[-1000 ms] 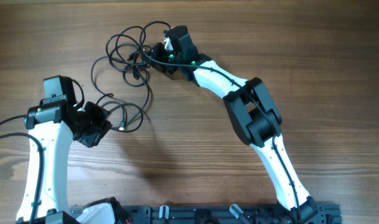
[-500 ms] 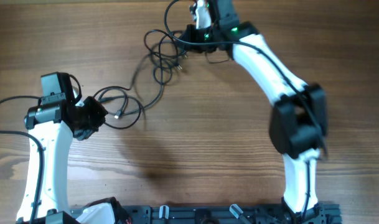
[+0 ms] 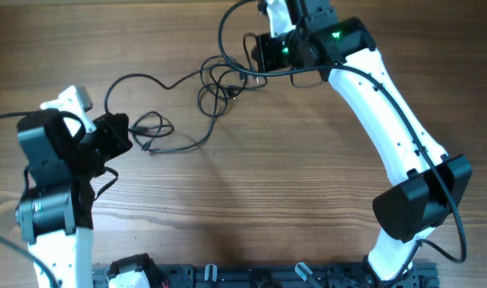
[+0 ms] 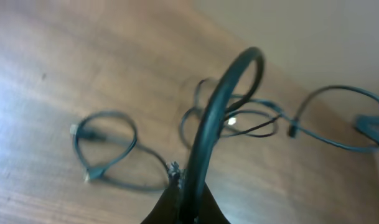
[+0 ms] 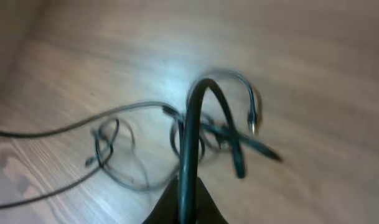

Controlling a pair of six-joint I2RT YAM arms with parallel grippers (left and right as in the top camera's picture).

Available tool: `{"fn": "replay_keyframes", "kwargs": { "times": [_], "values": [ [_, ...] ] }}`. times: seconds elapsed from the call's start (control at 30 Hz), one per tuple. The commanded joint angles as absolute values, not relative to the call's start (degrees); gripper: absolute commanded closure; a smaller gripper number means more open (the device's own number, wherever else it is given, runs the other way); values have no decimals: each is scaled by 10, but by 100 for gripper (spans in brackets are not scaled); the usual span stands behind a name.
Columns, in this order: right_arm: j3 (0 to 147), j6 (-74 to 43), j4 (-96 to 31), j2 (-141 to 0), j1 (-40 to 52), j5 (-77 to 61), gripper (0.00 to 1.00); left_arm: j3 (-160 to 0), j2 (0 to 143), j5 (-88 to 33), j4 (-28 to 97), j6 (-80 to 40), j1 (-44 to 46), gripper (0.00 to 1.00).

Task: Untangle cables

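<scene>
Cables (image 3: 219, 80) stretched over the wooden table (image 3: 267, 192) between two clenched grippers. The left gripper (image 3: 119, 138), at the table's left side, is clamped on a cord that rises from between its jaws in a stiff arc in the left wrist view. The right gripper (image 3: 265, 53), at the far edge and further right, pinches a strand in the same way. Whether both hold one cord or two cannot be told. The run between them lies on a diagonal, from near left to far right. The remaining knot (image 5: 205, 134) sits towards the far-right end of that line, near the right gripper and well apart from the left. A small loop (image 3: 151, 126) with plugs lies just beside the left gripper, joined to the knot by a slack, curving length. Judged from this layout, any further separation would act along the diagonal, and the right arm is the nearer one to the crossing strands.
</scene>
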State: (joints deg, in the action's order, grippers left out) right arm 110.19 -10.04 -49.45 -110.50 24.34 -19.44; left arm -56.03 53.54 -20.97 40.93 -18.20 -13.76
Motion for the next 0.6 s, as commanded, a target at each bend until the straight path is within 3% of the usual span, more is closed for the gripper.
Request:
{"fn": "replay_keyframes", "kwargs": {
  "times": [0.0,0.37,0.5,0.57],
  "values": [
    [1103,-82,-476,-1091,248,-224,96,-563,511,-220,383,-187,-136,96],
    [1103,-100,-623,-1074,248,-285,95,-649,507,-179,239,-263,-138,96],
    [1103,-96,-666,-1074,248,-322,91,-675,507,-179,134,-326,-138,96],
    [1103,-84,-678,-1074,248,-342,81,-681,507,-179,91,-355,-138,96]
  ]
}}
